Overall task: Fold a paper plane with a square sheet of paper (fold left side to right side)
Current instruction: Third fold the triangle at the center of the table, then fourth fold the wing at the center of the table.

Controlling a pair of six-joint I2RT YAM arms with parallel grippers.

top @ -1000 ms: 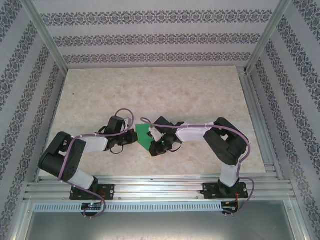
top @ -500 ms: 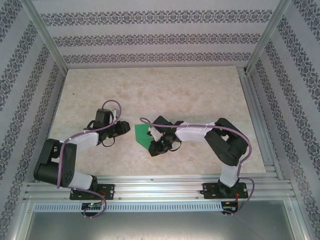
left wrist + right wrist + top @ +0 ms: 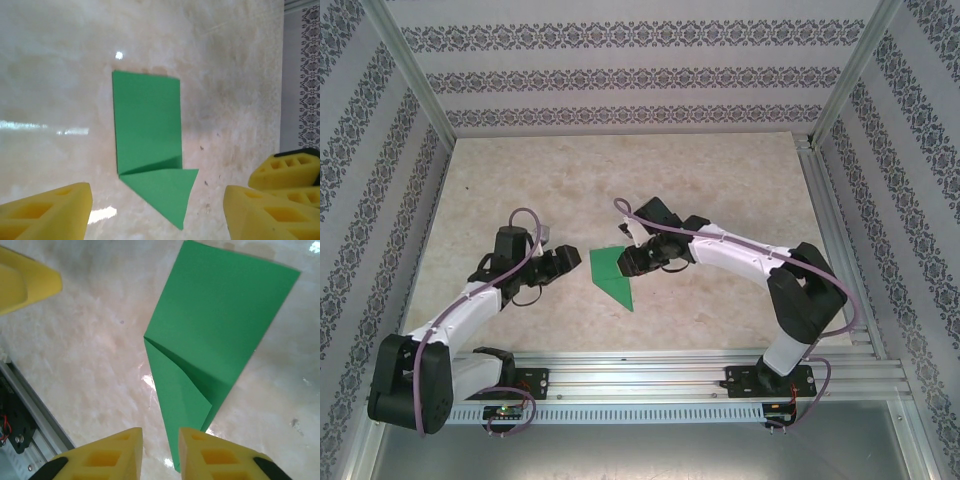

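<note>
The square sheet of paper [image 3: 611, 272] lies flat on the table, folded into a narrow green strip with one end turned into a triangular point [image 3: 167, 192]. My left gripper [image 3: 569, 263] hovers just left of it, open, with wide-apart yellow fingers [image 3: 47, 210] and nothing between them. My right gripper [image 3: 626, 262] hangs over the sheet's right edge. Its yellow fingers [image 3: 107, 455] stand a narrow gap apart, and the pointed tip of the paper [image 3: 220, 325] shows between them, beside the right finger.
Aluminium rails [image 3: 640, 368] run along the near edge and also [image 3: 25, 410] show beside the right gripper. Patterned walls [image 3: 620, 75] and metal posts close in the table on three sides. Bare marble surface [image 3: 620, 180] stretches behind the paper.
The left gripper has let go, opened wide and drawn back to the left. The right gripper has opened a little and risen off the paper, which now lies uncovered.
</note>
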